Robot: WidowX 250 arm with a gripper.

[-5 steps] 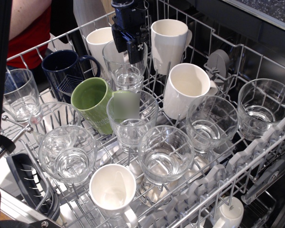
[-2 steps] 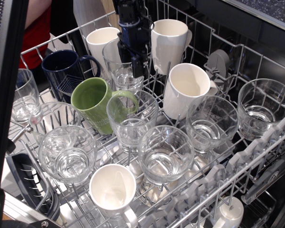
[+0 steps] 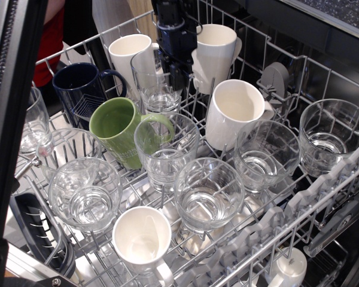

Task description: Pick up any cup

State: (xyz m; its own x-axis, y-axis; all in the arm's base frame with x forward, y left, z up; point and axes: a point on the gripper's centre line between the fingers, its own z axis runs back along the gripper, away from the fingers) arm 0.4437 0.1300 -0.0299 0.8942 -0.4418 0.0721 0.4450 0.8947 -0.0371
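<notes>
The cup (image 3: 157, 89), a tall clear glass, stands upright in the dishwasher rack (image 3: 323, 197) at the back middle, behind the green mug (image 3: 115, 128). My black gripper (image 3: 178, 75) comes down from the top edge and hangs at the cup's right rim, between it and a white mug (image 3: 215, 51). I see the gripper edge-on. Its fingertips are low by the rim, and I cannot tell whether one finger is inside the glass or how wide the jaws stand.
The rack is crowded: white mugs (image 3: 128, 54) (image 3: 236, 113) (image 3: 142, 236), a navy mug (image 3: 81, 86), and several clear glasses such as (image 3: 166, 149) (image 3: 208, 194) (image 3: 266, 155). A dark bar (image 3: 12, 119) blocks the left foreground. A person in red (image 3: 51, 36) stands at the back left.
The gripper has turned about its axis to an edge-on pose, shifted slightly right and sunk lower beside the cup's right rim. The dark foreground bar has moved right.
</notes>
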